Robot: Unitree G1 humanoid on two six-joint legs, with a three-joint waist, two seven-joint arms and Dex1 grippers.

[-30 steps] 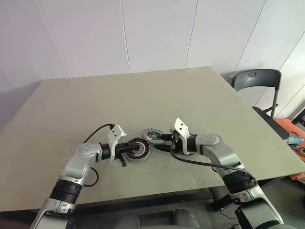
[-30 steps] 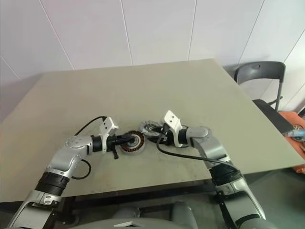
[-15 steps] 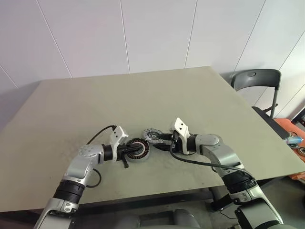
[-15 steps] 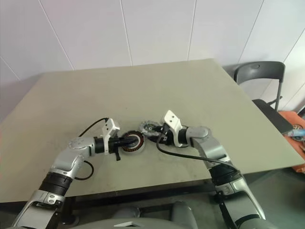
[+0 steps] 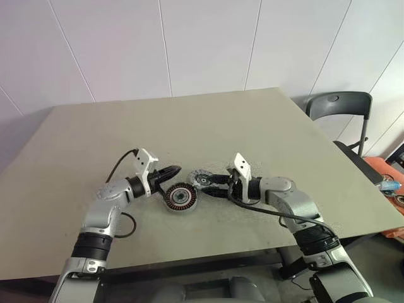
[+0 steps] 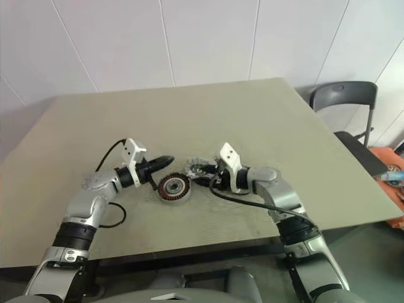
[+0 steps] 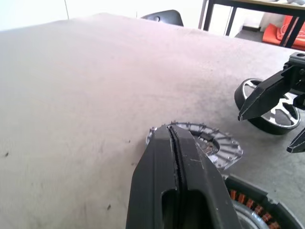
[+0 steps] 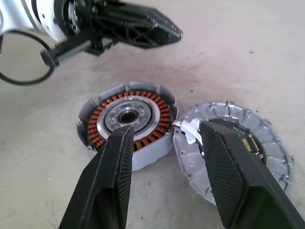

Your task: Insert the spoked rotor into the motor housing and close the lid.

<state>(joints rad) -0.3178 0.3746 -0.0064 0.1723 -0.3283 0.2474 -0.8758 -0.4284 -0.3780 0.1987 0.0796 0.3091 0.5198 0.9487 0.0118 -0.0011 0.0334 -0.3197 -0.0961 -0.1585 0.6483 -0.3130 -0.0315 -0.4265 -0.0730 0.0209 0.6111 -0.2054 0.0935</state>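
Your left end effector (image 5: 172, 170) hangs just above the counter (image 5: 208, 120) with its fingers pressed together, empty. Just nearer you than its tip, the motor housing (image 5: 180, 197) lies flat — copper windings facing up. Beside it, nearly touching, sits the ribbed lid (image 8: 233, 143). Your right end effector (image 8: 164, 143) has its fingers spread partway over the two parts — gripping nothing.
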